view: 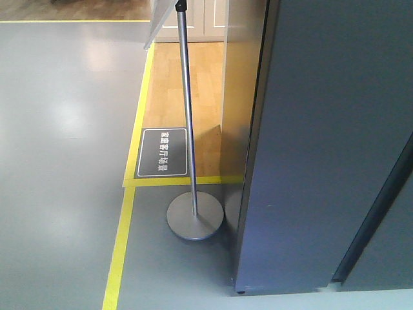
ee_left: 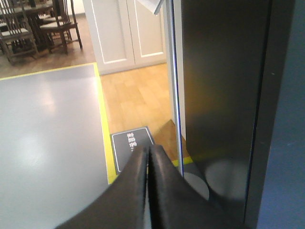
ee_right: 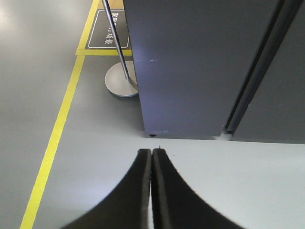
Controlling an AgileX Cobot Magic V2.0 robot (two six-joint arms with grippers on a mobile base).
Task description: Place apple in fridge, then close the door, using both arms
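1. Front-facing view: a tall dark grey fridge (view: 322, 148) fills the right side, standing on a grey floor (view: 58, 161). Its door (view: 393, 258) shows at the far right, set off from the main body by a dark slanted gap. Whether it is fully shut cannot be told. Just left of the fridge stands a sign stand, a metal pole (view: 187, 110) rising from a round grey base (view: 195, 216) that sits close to the fridge's lower corner. Yellow tape lines (view: 119, 252) run along the floor and border a wood-floored area (view: 187, 97) holding a dark floor sign (view: 164, 152) with white characters. The apple is not visible in this or any other view.

2. Left wrist view: the left gripper (ee_left: 147, 149) points forward, its two black jaws pressed together with nothing between them. Right of it is the fridge's glossy dark side. Ahead lie the wood floor, white cabinet doors (ee_left: 128, 31) and dark wooden chairs (ee_left: 33, 26) at top left.

3. Right wrist view: the right gripper (ee_right: 151, 151) hangs above the grey floor, jaws pressed together and empty. The fridge stands beyond it, with the round base at the left.
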